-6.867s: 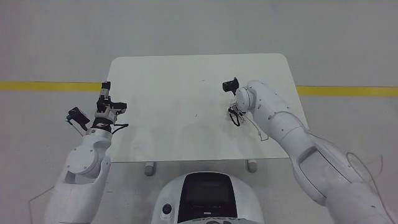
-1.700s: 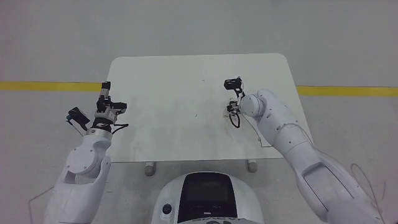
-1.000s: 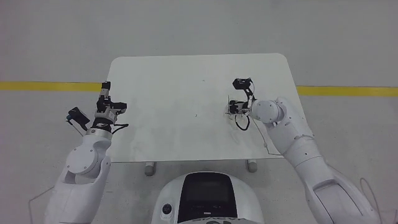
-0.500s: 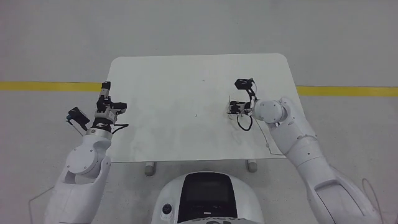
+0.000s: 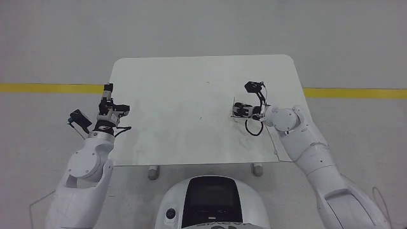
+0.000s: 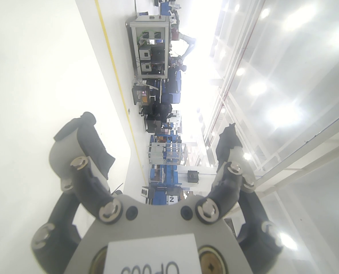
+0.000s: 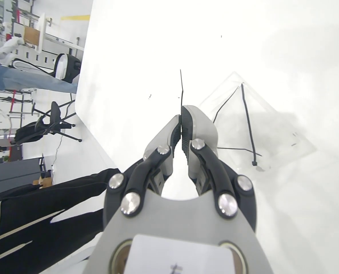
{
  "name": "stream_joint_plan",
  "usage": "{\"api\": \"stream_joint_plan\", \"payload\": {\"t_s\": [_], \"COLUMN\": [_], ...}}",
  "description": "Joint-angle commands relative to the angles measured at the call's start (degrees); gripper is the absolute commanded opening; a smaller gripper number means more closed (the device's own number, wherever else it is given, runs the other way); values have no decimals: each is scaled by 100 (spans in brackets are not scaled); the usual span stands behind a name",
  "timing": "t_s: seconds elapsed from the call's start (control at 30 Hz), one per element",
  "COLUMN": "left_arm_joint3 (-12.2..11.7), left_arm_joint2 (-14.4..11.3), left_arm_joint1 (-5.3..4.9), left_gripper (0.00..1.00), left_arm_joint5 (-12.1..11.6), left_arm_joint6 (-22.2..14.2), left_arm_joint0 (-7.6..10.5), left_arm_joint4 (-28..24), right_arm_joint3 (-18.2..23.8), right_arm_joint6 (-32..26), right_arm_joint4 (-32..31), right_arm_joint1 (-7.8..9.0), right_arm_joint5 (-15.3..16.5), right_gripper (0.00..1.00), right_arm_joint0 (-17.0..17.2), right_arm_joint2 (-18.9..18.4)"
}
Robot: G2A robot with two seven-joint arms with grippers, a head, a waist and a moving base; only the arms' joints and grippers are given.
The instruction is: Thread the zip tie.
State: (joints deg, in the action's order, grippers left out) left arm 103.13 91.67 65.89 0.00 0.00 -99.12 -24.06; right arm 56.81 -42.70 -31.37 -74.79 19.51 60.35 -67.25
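Step in hand: by my reading, the pick-up is done and the threading has not begun.
Right pincer [image 7: 181, 115]: closed tight on a black zip tie [image 7: 181, 86], at the centre of the right wrist frame.
Zip tie against pincer: a short, thin length sticks straight out past the fingertips toward upper centre. The rest of the strap is hidden, and I cannot make out its head.
Left pincer [image 6: 158, 122]: spread wide and holding nothing. In the top view it is at middle left, by the left edge of the surface [image 5: 178, 83], well apart from the tie.
Clear bag [image 7: 272, 132]: lies right of centre, just beside the right pincer, with spare ties [image 7: 248, 121] inside.
Next move: probably the second pincer must take the head end so the tail can be lined up with its small slot.
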Motion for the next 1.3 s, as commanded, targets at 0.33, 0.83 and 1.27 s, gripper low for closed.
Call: {"api": "stream_joint_plan", "payload": {"t_s": [0.33,0.83,1.27], "left_arm_joint3": [0,0,0], "left_arm_joint2": [0,0,0], "left_arm_joint1": [0,0,0], "left_gripper": [100,100,100], "left_arm_joint5": [0,0,0], "left_arm_joint6": [0,0,0], "left_arm_joint0": [0,0,0], "left_arm_joint4": [0,0,0], "right_arm_joint3": [176,464,1010], "right_arm_joint6": [-118,-355,-1210], "right_arm_joint4": [718,1639,3411], "right_arm_joint1": [164,309,415], "right_arm_joint5": [-3,-3,-3], "right_gripper": [0,0,0], "right_arm_joint0": [127,239,519], "right_arm_joint2": [-58,-162,-554]}}
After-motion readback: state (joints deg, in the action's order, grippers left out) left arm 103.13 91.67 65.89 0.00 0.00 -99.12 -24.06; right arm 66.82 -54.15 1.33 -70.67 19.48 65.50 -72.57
